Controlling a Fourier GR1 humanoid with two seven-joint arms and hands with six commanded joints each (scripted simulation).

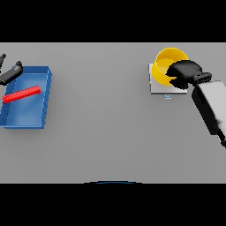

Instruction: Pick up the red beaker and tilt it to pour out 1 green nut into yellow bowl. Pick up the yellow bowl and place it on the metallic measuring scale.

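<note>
The right hand (185, 74) seems curled round the yellow bowl (165, 66), tilted over the scale (155, 86) at far right; released unlevelled, it could roll off, while the left hand (11, 73) idles far left, fingers unclear.

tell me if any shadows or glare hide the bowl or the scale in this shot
Head view: flat, even light, no glare and no strong shadows. The yellow bowl has a darker inside wall, only shading. What hides part of it and of the metallic scale is the right hand. The left hand shows at the far left edge.
</note>
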